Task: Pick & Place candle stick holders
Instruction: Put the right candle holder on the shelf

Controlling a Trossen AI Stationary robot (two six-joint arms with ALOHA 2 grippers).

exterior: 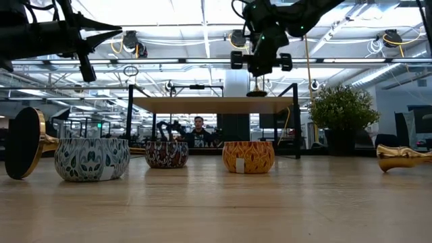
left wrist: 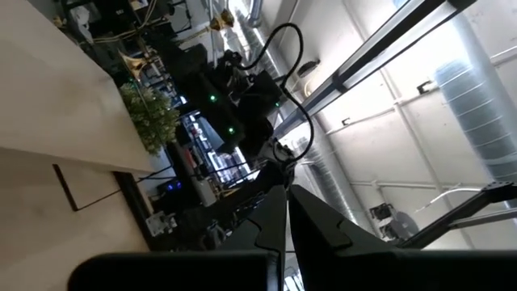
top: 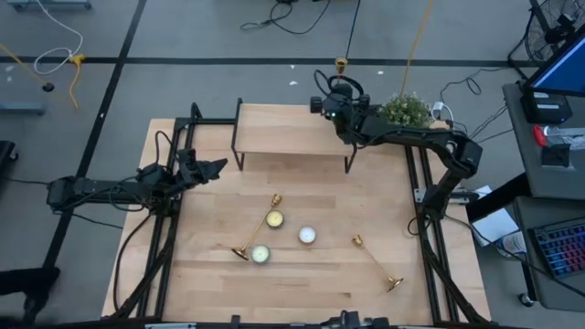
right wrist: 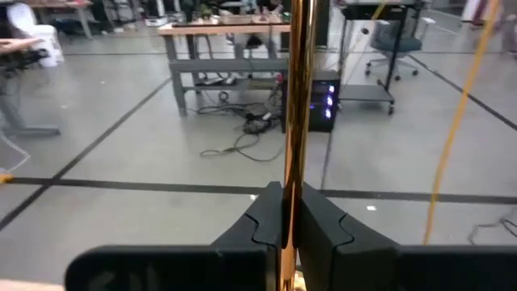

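Observation:
My right gripper (top: 340,94) is over the far right of the wooden shelf (top: 283,130), shut on an upright gold candle stick holder (right wrist: 296,89); its cup top (top: 341,64) shows beyond the shelf's far edge. Two more gold candle stick holders lie on their sides on the table, one at centre (top: 258,226) and one at the right (top: 376,263). Their ends also show in the low view, at the left (exterior: 27,142) and at the right (exterior: 401,156). My left gripper (top: 216,167) is shut and empty, raised at the table's left edge. My right gripper pinches the candle stick holder's thin stem (right wrist: 294,174) between its two fingers. The fingers lie level, across the stem, pointing toward the table's far side. The holder stands upright; its foot (exterior: 256,92) is at the shelf top, but whether it rests there does not show.
Three small tealight tins (top: 274,218), (top: 307,235), (top: 260,254) stand at the table's centre between the lying holders. A green potted plant (top: 405,110) stands at the shelf's right end. A person (exterior: 198,128) sits in the room beyond the table.

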